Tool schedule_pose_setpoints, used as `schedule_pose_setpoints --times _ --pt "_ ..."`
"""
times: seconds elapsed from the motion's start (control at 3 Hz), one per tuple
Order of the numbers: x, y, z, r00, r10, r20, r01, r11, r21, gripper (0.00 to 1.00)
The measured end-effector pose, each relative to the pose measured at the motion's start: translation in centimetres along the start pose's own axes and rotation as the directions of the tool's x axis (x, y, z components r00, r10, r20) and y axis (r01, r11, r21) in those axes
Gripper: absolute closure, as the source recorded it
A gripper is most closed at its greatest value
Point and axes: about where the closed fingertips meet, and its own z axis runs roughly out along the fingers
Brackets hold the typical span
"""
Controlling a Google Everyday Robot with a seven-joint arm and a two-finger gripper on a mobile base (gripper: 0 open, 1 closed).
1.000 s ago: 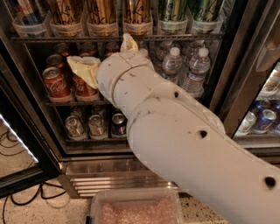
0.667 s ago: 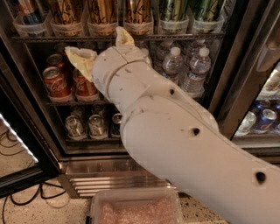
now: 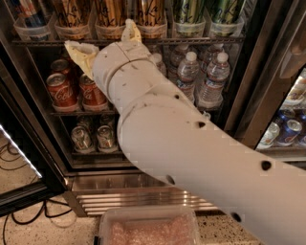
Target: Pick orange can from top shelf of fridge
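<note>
Several orange cans (image 3: 111,10) stand in clear trays on the top shelf (image 3: 201,40) of the fridge (image 3: 143,179), left of the green cans (image 3: 187,9). Only their lower parts show. My gripper (image 3: 99,34) is open at the shelf's front rail, just below the orange cans. One cream finger (image 3: 79,51) points left under the rail and the other finger (image 3: 130,29) reaches up in front of a can tray. Nothing is held. My white arm hides the middle of the fridge.
Red Coca-Cola cans (image 3: 60,88) and water bottles (image 3: 213,79) stand on the middle shelf, and silver-topped cans (image 3: 81,137) below. A clear plastic tub (image 3: 148,227) sits at the bottom. The open door's edge (image 3: 28,162) is at the left. A second cooler holds blue cans (image 3: 289,131) at the right.
My arm has shifted the gripper a little left along the top shelf's rail. The fingers stay spread. The cans have not moved.
</note>
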Motion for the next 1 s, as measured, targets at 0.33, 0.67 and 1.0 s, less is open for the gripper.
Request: schedule_pose_setpoints --times 0.33,0.67,1.0 --pt "0.2 0.1 0.4 0.999 -0.026 -0.025 0.027 0.9988 0.042 0.29" --pt "-0.1 0.9 1.3 0.998 -0.036 -0.049 0.039 0.9964 0.075 0.25" --pt "-0.1 1.5 2.7 0.997 0.014 -0.081 -0.005 0.9944 0.105 0.26"
